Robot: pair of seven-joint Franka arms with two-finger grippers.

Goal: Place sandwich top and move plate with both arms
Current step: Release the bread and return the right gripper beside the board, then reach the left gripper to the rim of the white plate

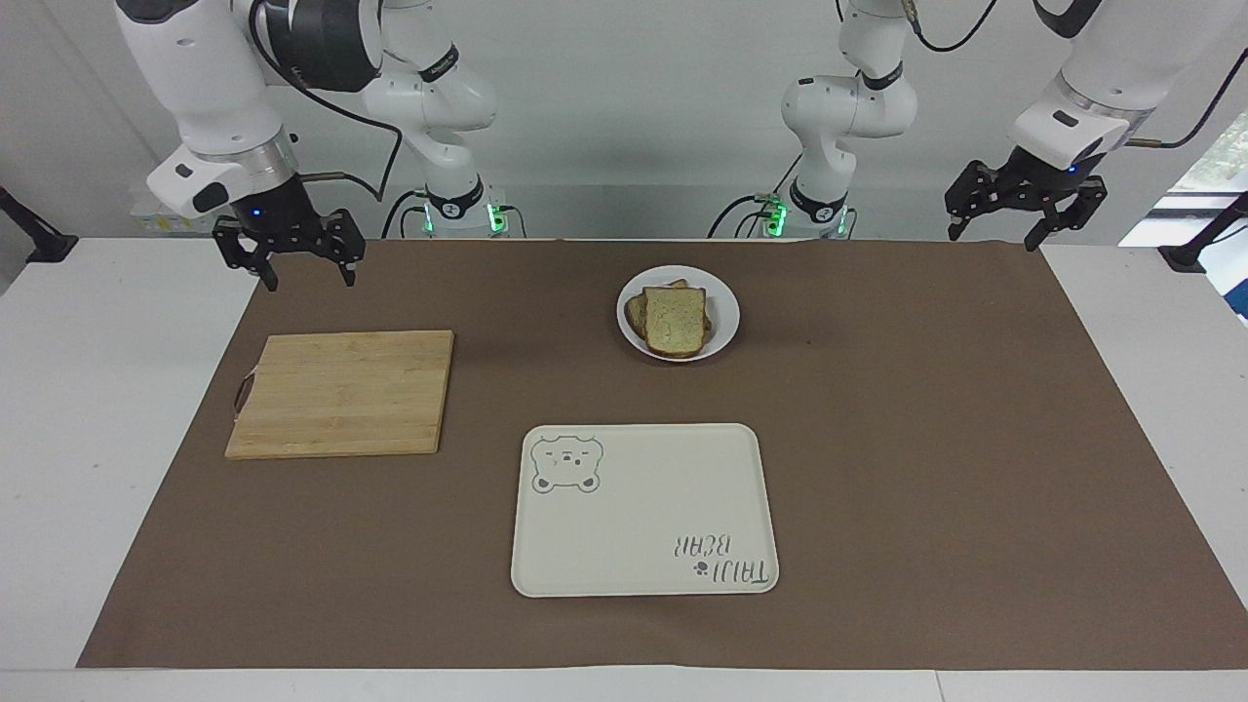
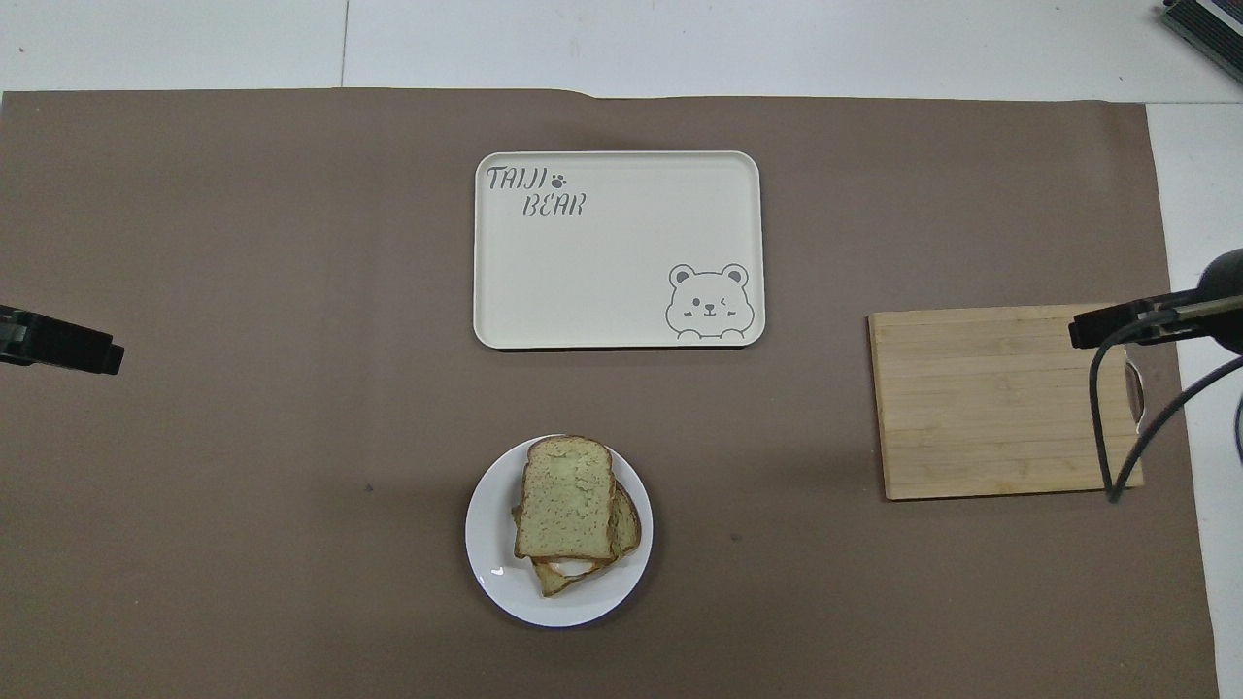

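Surface: white table (image 1: 58,468) under a wide brown paper mat (image 1: 926,468) that covers most of its top; a pale grey wall rises past the robots' end.
Nearest the robots: small round white plate (image 1: 721,298), close to the mat's edge and about midway between the two arm bases.
Sandwich top: plain speckled bread slice with a brown crust (image 1: 675,320) lies flat on a stack of slices on that plate; in the overhead view a bit of white shows under its edge (image 2: 566,500).
Farther out, right arm's end: rectangular bamboo cutting board (image 1: 341,392) with a small side handle, flat on the mat, nothing on it.
Farthest out: rectangular cream tray with a bear drawing and "TAIJI BEAR" lettering (image 1: 643,509), in line with the plate, bare.
Right gripper (image 1: 304,277): black claw on the white arm, up over the mat's side at the right arm's end, fingers spread wide, holding nothing.
Left gripper (image 1: 994,230): black claw, up over the mat's side at the left arm's end, fingers wide apart, holding nothing.
In the way: nothing stands between plate and tray; both grippers are well apart from the plate.
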